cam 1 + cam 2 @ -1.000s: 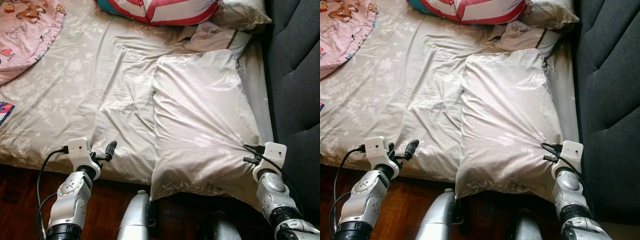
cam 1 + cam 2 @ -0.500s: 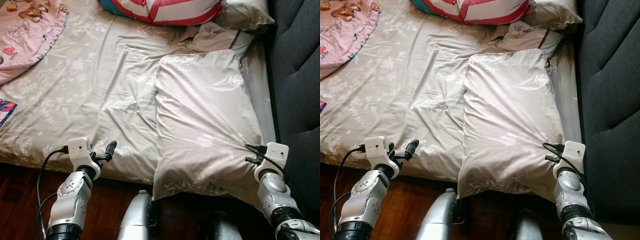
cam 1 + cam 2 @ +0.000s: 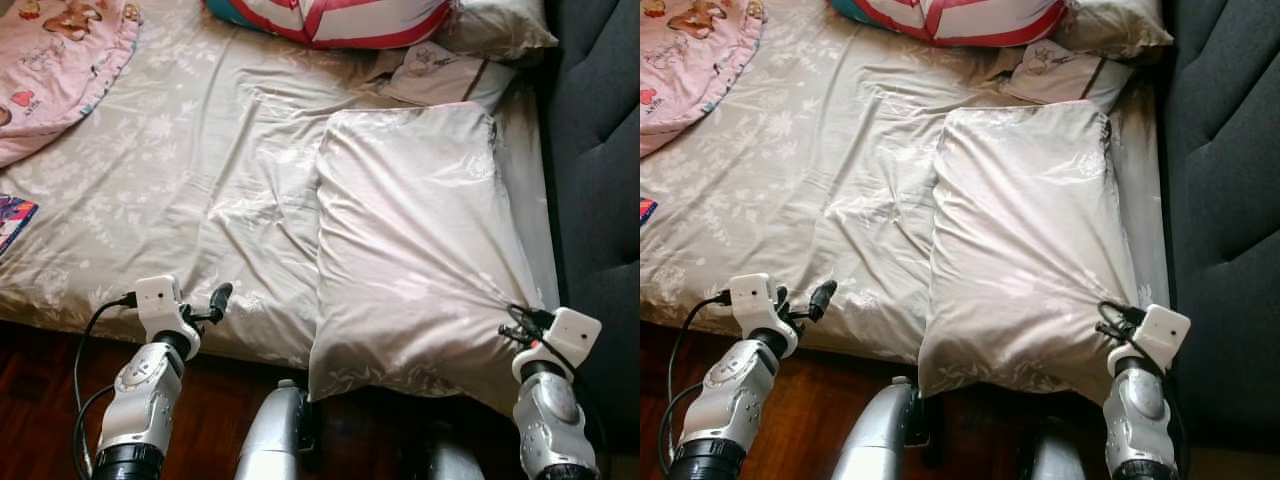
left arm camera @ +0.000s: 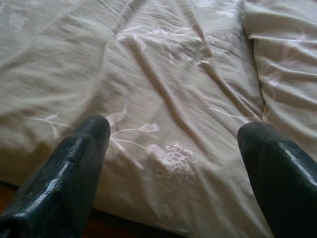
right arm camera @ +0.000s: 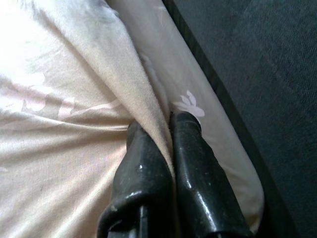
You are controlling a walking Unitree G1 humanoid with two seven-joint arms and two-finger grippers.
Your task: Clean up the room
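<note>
right gripper (image 5: 166,129) fingers pinch large beige floral pillow (image 3: 415,240) lower right | left gripper (image 4: 173,144) fingers spread above grey floral bedsheet (image 3: 180,170), lower left

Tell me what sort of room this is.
A bedroom, most likely: a bed with a floral beige sheet, a large pillow that the right gripper pinches by its edge, and a dark padded headboard alongside.

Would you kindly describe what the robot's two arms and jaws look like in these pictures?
Both arms are silver, jointed metal segments with rounded housings. Each wrist carries a small white box-shaped camera module with black cables looping from it. The left gripper has two long, glossy black fingers with rounded tips. The right gripper has the same black fingers, slightly scuffed.
</note>
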